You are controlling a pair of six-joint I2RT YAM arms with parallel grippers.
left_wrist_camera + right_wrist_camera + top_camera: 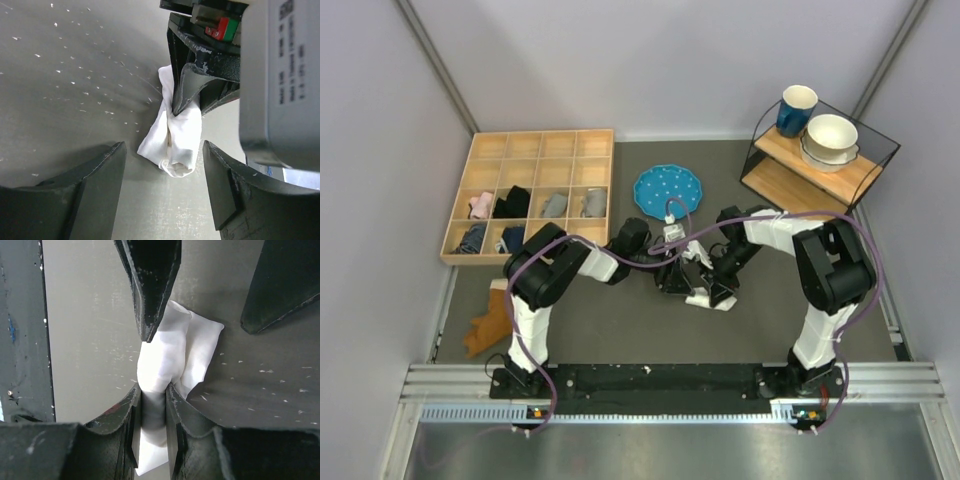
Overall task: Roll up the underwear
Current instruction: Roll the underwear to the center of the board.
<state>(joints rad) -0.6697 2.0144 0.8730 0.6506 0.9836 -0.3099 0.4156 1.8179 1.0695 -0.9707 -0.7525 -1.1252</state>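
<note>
Two arms meet over the middle of the table [620, 330], and I can see the underwear [172, 352] lying there as a tight white bundle, rolled up and flat on the grey surface. My right gripper [154, 389] has it: the jaws are clamped together on one end of the roll, and the cloth is squeezed thin between the two fingers and bulges out beyond them. My left gripper [162, 150] is at the other end with its jaws wide apart. One finger stands on each side of the roll, and neither touches the cloth; I can see bare table between each finger and the fabric. From the left wrist view, the roll runs away from me towards the right gripper's fingers, which bite down on its far end.

Farther back on the left sits a wooden compartment tray [542, 132], with small cloth bundles in several of its cells. Just beside it, behind the grippers, is a blue speckled plate [667, 187]. At the back right stands a wire shelf [790, 185] holding a blue mug [796, 108] and stacked white bowls [831, 137]. A brown cloth [490, 320] lies crumpled near the left arm's base.
</note>
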